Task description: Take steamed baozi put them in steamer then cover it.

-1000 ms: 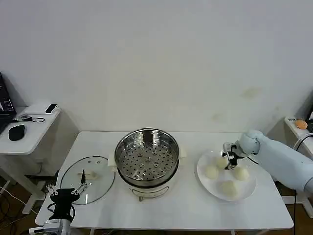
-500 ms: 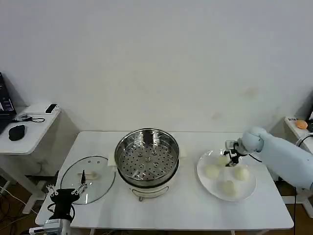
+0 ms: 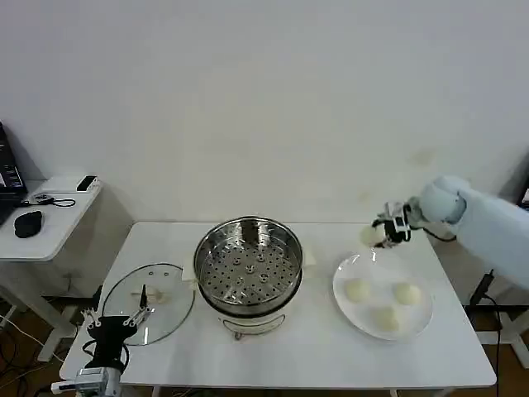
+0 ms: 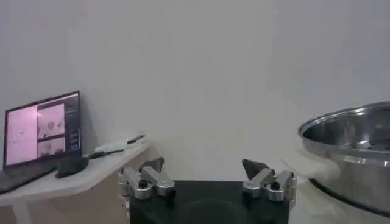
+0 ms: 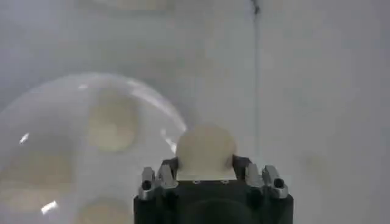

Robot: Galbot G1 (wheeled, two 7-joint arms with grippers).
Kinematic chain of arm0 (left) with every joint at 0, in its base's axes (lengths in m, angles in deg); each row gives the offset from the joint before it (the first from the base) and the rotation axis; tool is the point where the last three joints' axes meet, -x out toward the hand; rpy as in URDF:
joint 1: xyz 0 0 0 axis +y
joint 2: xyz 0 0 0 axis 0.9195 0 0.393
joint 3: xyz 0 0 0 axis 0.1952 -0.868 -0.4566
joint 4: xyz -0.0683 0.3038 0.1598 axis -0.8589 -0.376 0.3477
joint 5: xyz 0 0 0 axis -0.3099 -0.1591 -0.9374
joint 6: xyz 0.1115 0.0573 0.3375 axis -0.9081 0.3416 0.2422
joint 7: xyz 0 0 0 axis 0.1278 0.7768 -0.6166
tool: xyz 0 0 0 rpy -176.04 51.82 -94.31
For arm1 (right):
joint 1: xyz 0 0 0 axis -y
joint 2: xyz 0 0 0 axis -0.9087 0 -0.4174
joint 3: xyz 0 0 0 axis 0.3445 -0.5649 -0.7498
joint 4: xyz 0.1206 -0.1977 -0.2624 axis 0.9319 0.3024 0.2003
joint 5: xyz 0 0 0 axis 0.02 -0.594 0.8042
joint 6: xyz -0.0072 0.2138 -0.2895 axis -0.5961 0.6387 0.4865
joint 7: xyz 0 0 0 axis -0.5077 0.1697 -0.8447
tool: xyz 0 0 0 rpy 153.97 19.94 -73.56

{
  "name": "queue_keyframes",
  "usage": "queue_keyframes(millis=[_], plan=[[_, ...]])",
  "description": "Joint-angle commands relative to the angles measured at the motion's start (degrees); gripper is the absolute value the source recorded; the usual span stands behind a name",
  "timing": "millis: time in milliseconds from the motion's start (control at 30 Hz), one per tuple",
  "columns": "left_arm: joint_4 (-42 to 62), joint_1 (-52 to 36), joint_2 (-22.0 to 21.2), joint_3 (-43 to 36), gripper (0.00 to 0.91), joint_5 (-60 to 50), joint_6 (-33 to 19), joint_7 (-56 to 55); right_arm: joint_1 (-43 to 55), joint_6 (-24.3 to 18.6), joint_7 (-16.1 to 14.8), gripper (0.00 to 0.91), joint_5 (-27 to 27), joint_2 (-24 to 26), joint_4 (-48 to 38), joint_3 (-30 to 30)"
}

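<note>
R gripper (image 3: 382,232) jaws pinching baozi (image 3: 369,236) above plate (image 3: 343,291) rim; L gripper (image 3: 116,318) jaws spread, table (image 3: 331,356) edge.

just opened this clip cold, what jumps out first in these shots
The shiny steel steamer stands open and empty mid-table, its glass lid lying flat on the table on the robot's left, near the parked, open left gripper. On the robot's right, the right gripper holds one bun in the air above the far edge of the white plate, where three more buns lie.
</note>
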Motion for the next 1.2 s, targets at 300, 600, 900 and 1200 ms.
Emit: queue_keyframes(millis=[300, 600, 900, 1200], plan=[[0.3, -0.2, -0.2, 0.8, 0.907, 0.1, 0.0, 0.1, 12.0, -2.2, 0.3, 0.615, -8.2, -18.5, 2.5, -9.4], [0.4, -0.1, -0.5, 2.6, 0.907, 0.7, -0.2, 0.2, 10.0, -8.7, -0.7, 0.615, -4.8, -29.7, -3.7, -10.3], [0.1, 0.4, -0.7, 4.4, 0.907, 1.0, -0.5, 0.3, 7.1, -20.1, -3.5, 0.615, 1.3, -34.8, -10.2, -13.2], [0.9, 0.5, -0.2, 5.3, 0.907, 1.6, -0.8, 0.4, 4.8, -30.7, -2.9, 0.625, 12.4, -37.7, -18.5, -12.7]])
